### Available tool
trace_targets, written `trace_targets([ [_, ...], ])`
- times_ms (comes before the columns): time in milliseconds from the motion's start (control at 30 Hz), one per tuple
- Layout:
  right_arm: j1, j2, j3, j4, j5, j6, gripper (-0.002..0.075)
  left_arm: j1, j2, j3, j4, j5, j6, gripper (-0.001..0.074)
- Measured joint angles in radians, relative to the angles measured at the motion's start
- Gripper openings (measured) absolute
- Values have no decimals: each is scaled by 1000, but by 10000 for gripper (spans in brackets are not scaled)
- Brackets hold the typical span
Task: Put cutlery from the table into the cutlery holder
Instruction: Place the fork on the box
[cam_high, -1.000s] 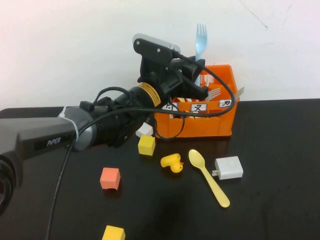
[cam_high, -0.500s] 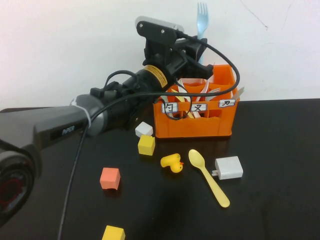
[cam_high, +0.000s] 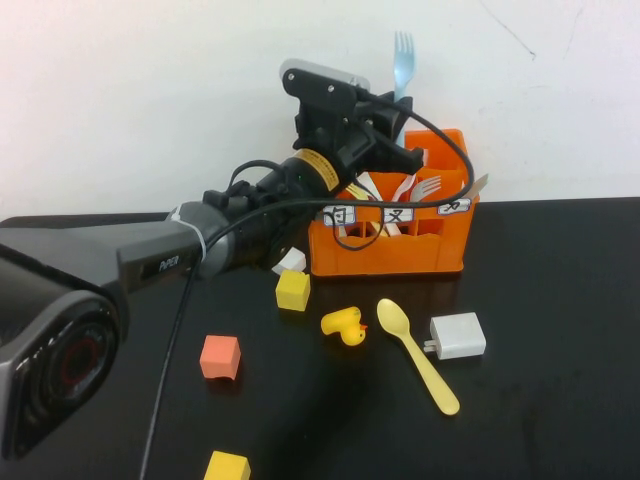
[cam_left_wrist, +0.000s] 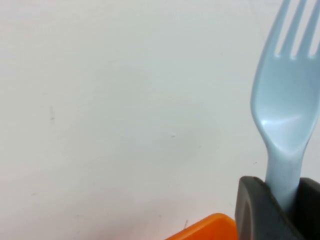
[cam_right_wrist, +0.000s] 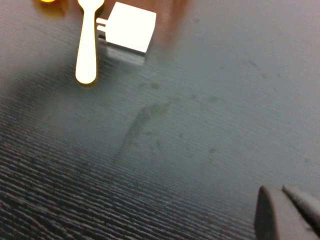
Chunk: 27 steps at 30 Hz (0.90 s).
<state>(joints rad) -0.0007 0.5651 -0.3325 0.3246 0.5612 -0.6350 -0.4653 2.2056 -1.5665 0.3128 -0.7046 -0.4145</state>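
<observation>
My left gripper (cam_high: 398, 112) is shut on the handle of the pale blue fork (cam_high: 402, 62) and holds it upright, tines up, over the back of the orange cutlery holder (cam_high: 390, 258). In the left wrist view the fork (cam_left_wrist: 285, 115) stands between my dark fingers (cam_left_wrist: 257, 210), with the holder's rim (cam_left_wrist: 207, 229) just below. The yellow spoon (cam_high: 420, 355) lies on the black table (cam_high: 560, 300) in front of the holder. The right wrist view shows the spoon (cam_right_wrist: 87, 40) too. My right gripper (cam_right_wrist: 292, 207) hovers well above bare table, shut and empty.
A white charger block (cam_high: 458, 335) lies beside the spoon and shows in the right wrist view (cam_right_wrist: 129, 34). A yellow duck (cam_high: 345, 325), yellow cubes (cam_high: 293, 290), an orange cube (cam_high: 220, 357) and a white cube (cam_high: 291, 260) sit left of the holder. White cutlery (cam_high: 425, 187) stands inside the holder.
My left arm has reached further over the holder with the fork. The fork rose, then came down slightly. The spoon and other objects have not moved.
</observation>
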Motion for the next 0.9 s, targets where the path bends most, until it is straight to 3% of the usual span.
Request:
trace_targets([
  [467, 0, 0, 0, 2, -15, -14, -2, 9, 70, -2, 17, 33, -30, 114],
  [700, 0, 0, 0, 2, -15, -16, -2, 9, 70, -2, 59, 34, -33, 354],
  [800, 0, 0, 0, 2, -17, -17, -2, 9, 64, -2, 57, 55, -33, 378],
  [900, 0, 0, 0, 2, -17, -17, -2, 9, 33, -2, 48, 108, 4, 353],
])
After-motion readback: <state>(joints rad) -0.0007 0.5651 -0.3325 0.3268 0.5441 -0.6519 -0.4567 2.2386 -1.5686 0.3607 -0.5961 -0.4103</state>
